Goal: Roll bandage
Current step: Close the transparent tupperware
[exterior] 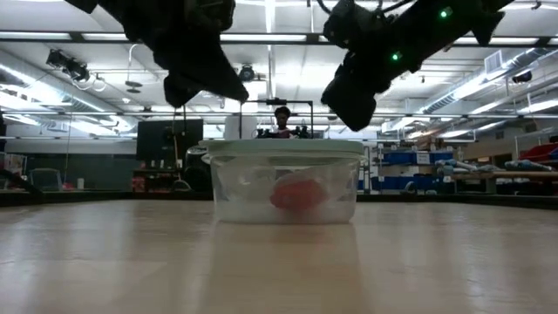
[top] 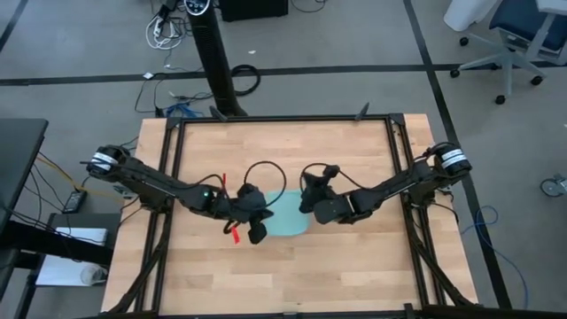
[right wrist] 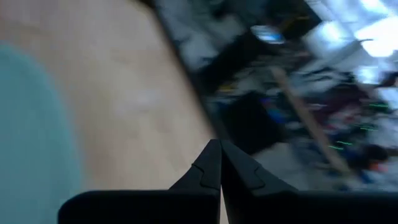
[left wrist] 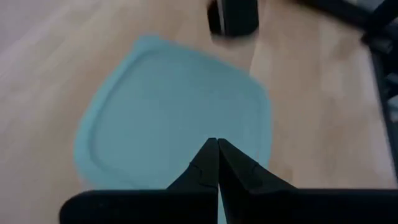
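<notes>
A light-blue lidded container (exterior: 283,179) sits mid-counter (top: 354,266), with a red rolled bandage (exterior: 296,194) inside, seen through its clear wall. The left claw (left wrist: 217,147), fingers pressed together and empty, hangs over the lid's edge. The right claw (right wrist: 217,148), also closed and empty, hovers at the container's other side
</notes>
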You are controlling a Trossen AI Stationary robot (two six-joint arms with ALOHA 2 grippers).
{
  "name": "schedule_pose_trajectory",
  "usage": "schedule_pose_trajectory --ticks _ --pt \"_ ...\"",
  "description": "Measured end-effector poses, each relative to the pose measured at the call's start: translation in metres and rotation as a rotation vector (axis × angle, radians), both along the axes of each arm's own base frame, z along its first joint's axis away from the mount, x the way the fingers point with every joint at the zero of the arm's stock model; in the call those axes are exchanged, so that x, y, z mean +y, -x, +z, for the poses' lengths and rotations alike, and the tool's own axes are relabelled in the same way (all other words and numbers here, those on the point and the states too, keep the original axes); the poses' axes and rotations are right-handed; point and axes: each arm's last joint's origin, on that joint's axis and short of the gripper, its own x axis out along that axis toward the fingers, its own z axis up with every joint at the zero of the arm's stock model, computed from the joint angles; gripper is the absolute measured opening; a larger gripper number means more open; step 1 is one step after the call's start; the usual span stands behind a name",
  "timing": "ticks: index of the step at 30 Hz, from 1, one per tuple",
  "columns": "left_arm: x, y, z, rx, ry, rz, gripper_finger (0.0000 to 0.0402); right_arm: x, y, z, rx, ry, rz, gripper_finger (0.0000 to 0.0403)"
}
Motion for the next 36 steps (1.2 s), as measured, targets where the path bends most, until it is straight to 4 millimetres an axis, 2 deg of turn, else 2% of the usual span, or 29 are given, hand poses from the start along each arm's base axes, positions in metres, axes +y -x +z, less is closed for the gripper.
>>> schedule_pose_trajectory --ticks 6,12,17,21,27,31,36 --pt "-0.003 -0.012 -0.022 0.040 -0.030 -0.019 0.0005 0.001 -0.009 0.002 0.033 0.094 0.017 0.0000" --pt "0.000 -0.014 -0.023 0.030 -0.076 0.011 0.0005 -0.007 -0.011 0.003 0.072 0.125 0.019 0.0000" --pt "0.001 -0.014 -0.028 0.059 -0.086 0.020 0.0005 -0.008 -0.014 -0.002 0.194 0.195 0.086 0.0000" --pt "0.004 -0.015 -0.027 0.058 -0.090 0.028 0.0005 -0.008 -0.016 0.004 0.223 0.256 0.093 0.0000" --pt "0.012 -0.016 -0.032 0.089 -0.103 0.061 0.0005 -0.001 -0.019 0.005 0.307 0.330 0.266 0.0000" --pt "0.015 -0.020 -0.043 0.122 -0.112 0.069 0.0005 -0.005 -0.019 0.008 0.288 0.332 0.210 0.0000" --pt "0.016 -0.023 -0.048 0.125 -0.124 0.093 0.0005 -0.003 -0.021 0.005 0.296 0.312 0.333 0.0000"
